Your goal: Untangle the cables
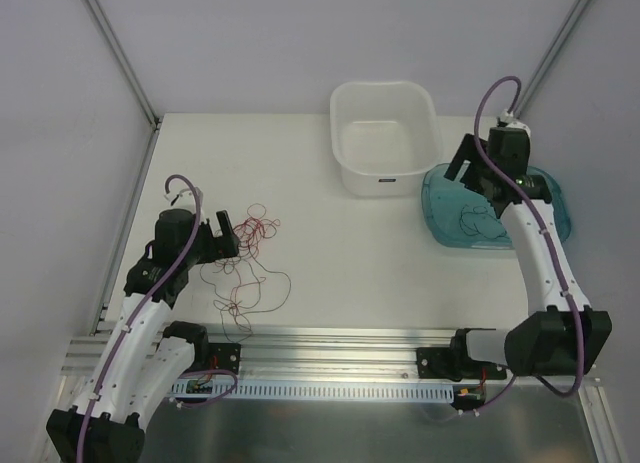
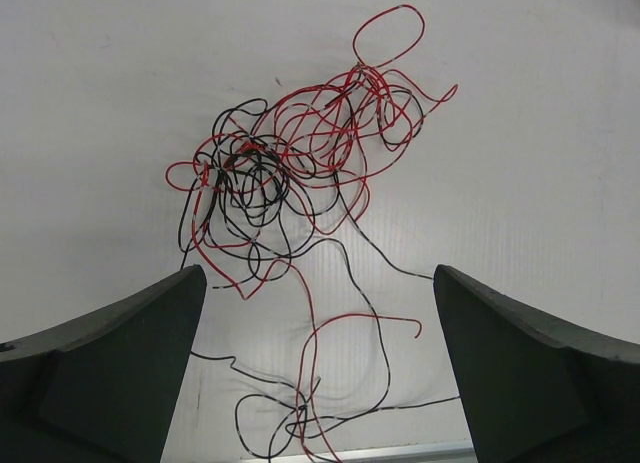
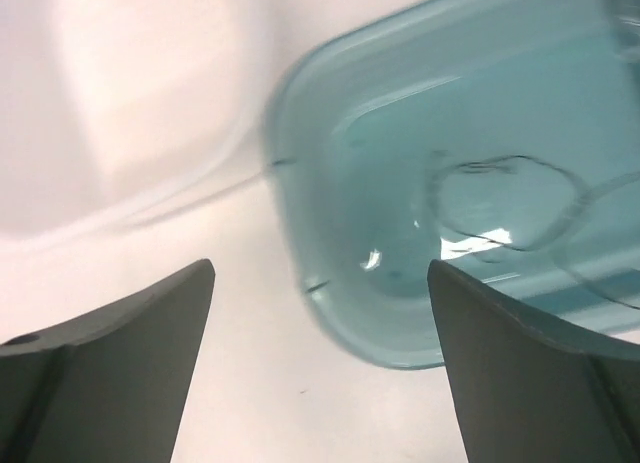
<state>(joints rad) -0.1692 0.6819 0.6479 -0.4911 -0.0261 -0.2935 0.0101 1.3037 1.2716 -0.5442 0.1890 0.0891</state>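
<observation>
The cables [image 1: 252,245] are thin red and black wires lying on the white table at the left. They form a loose tangle [image 2: 290,168], and curly strands [image 2: 345,323] trail from it toward the near rail. My left gripper [image 1: 230,234] hangs above the tangle's left edge. It is open [image 2: 318,278], with only loose strands on the table between its fingers. My right gripper [image 1: 459,165] hangs open [image 3: 320,268] over the left rim of the blue tray [image 1: 440,208] and holds nothing. A thin dark wire loop [image 3: 500,160] lies inside that tray.
A white tub [image 1: 383,173] stands at the back, just left of the blue tray [image 3: 330,283]. An aluminium rail [image 1: 330,338] runs along the near table edge. Grey walls close in the left and right sides.
</observation>
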